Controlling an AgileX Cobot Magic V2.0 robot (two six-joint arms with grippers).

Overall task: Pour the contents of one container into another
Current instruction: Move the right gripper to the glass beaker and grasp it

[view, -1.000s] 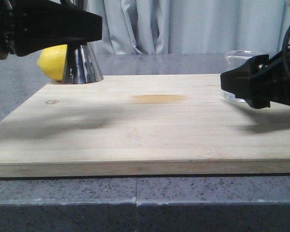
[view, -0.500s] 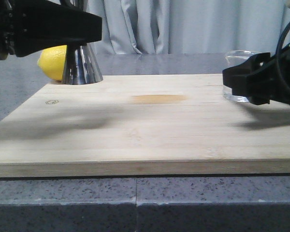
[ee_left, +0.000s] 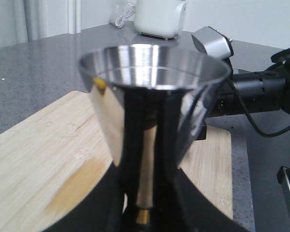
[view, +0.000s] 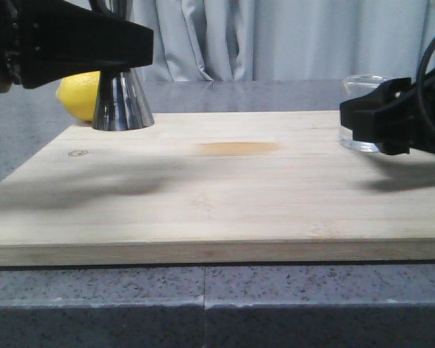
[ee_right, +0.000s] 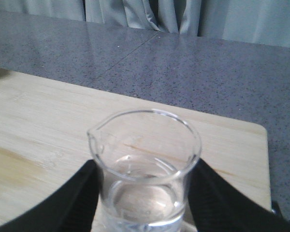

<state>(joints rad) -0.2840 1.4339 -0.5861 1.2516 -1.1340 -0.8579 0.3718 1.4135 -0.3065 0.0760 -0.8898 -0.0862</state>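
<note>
The steel hourglass jigger (view: 123,101) is at the back left of the wooden board (view: 217,203). My left gripper (view: 127,45) is shut on its narrow waist. In the left wrist view its wide upper cup (ee_left: 152,92) fills the frame, with the gold band (ee_left: 143,216) between the black fingers (ee_left: 96,208). At the board's right edge, my right gripper (view: 355,119) is closing on the small clear glass beaker (view: 364,83). In the right wrist view the beaker (ee_right: 145,145) stands upright, holds clear liquid, and has a finger (ee_right: 75,198) at each side.
A yellow lemon (view: 78,93) lies behind the jigger, off the board's back left corner. A brownish stain (view: 238,148) marks the board's middle. The board rests on a grey speckled counter (view: 203,297), with curtains behind. A white appliance (ee_left: 159,17) stands far off.
My right gripper and the beaker have shifted a little to the right and slightly up. The jigger's base sits slightly lower in the front view; the left gripper stays shut on it.
</note>
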